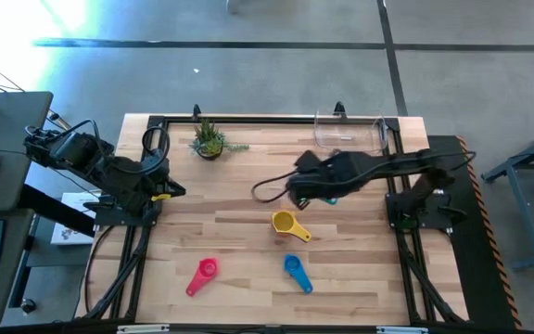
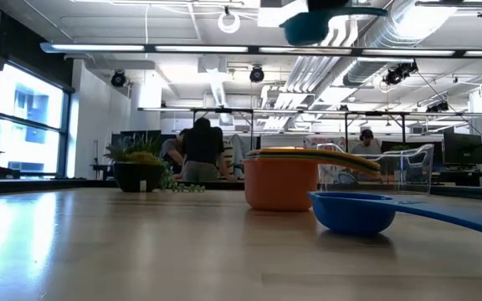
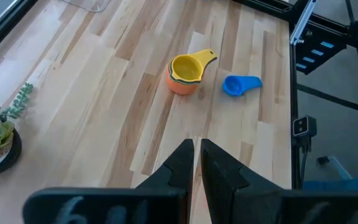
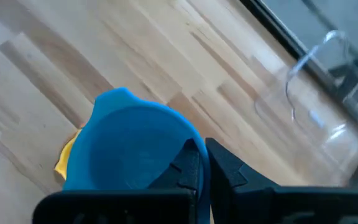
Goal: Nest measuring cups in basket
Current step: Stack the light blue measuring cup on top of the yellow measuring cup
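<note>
One teal plastic measuring cup [image 4: 132, 149] hangs pinched in your right gripper [image 4: 202, 163], not yet over the yellow-topped nested stack [image 1: 284, 223]; next, lower it squarely in; left gripper [image 3: 197, 155] idles, nearly closed, empty.

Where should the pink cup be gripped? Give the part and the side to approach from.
Take the pink cup by its flat handle, coming straight down with the jaws across its width. It lies alone on the table, handle sticking out flat from the bowl, with nothing near it.
</note>
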